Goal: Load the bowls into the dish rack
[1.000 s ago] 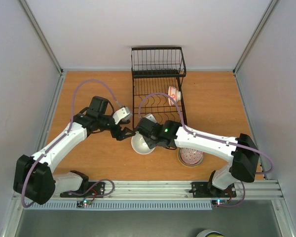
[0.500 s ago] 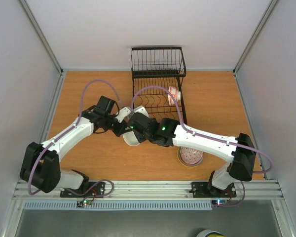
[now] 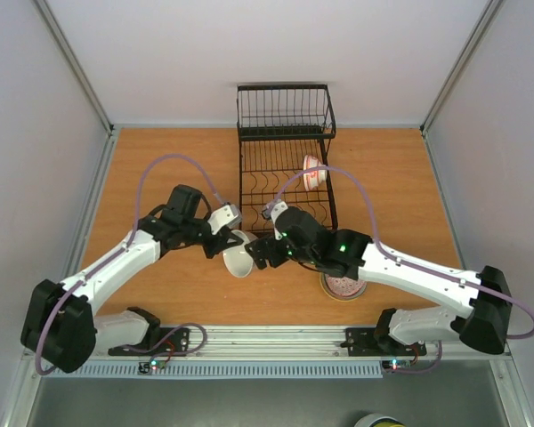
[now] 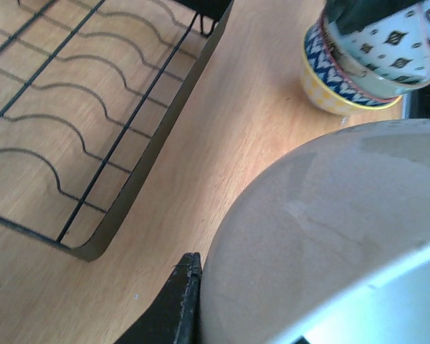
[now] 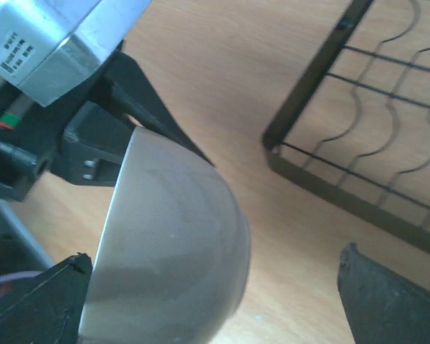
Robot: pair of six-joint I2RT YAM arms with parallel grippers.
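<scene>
About the plain white round ceramic bowl (image 3: 239,263): rigid and glazed, so probably slick against hard pads. Light enough for one gripper, yet brittle and likely to chip on a knock against wire. Best taken across the rim, one finger inside and one outside, the belly being too round and smooth for a sure pinch. Hangs tipped on its side above the orange-brown wooden table (image 3: 160,169), just off the near left corner of the black wire dish rack (image 3: 285,173), not yet among the curved dividers.

As for the left gripper (image 3: 226,246): narrowed down onto the bowl's rim and carrying it, with black fingers (image 5: 154,118) seen clamping the edge in the right wrist view.

As for the right gripper (image 3: 262,252): spread wide, holding nothing, just beside the bowl on the rack side. Tips far apart in its own wrist view, with the bowl's outer wall low between them; contact impossible to tell.

Also present: a small white bowl with red pattern (image 3: 314,172), on edge at the rack's right side, and a stack of patterned bowls (image 3: 344,285) on the table near the rack's near right corner.

With only a rim pinch, probably prone to swinging or slipping while tilting into a slot.
</scene>
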